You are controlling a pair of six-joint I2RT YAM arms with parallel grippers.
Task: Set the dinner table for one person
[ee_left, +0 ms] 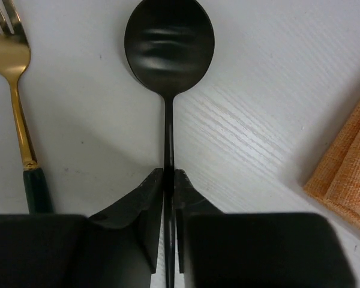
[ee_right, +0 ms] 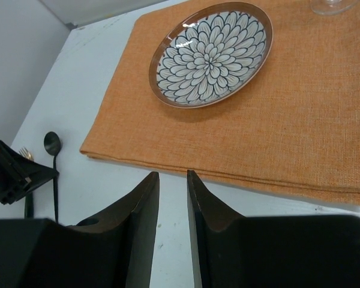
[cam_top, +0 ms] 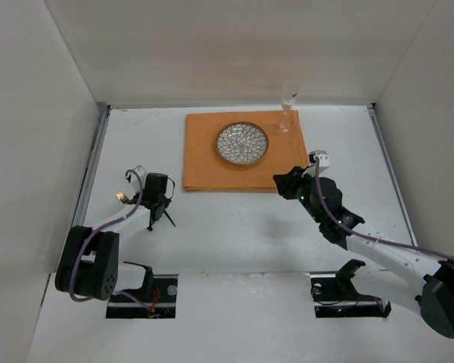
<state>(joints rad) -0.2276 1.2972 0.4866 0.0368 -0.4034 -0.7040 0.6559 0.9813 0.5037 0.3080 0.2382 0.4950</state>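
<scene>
Black spoon (ee_left: pixel 169 48) clamped by its handle in left gripper (ee_left: pixel 168 177), lying on dinner table (ee_left: pixel 258 90), right gripper (ee_right: pixel 171 177) slightly apart, empty

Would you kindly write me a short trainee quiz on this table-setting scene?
1. True or false: the plate lies on the cloth.
2. The left claw is shut on: A plate, B spoon, C cloth.
3. Fill in: at the cloth's far right corner stands a ____.
Key: 1 true; 2 B; 3 glass.
</scene>
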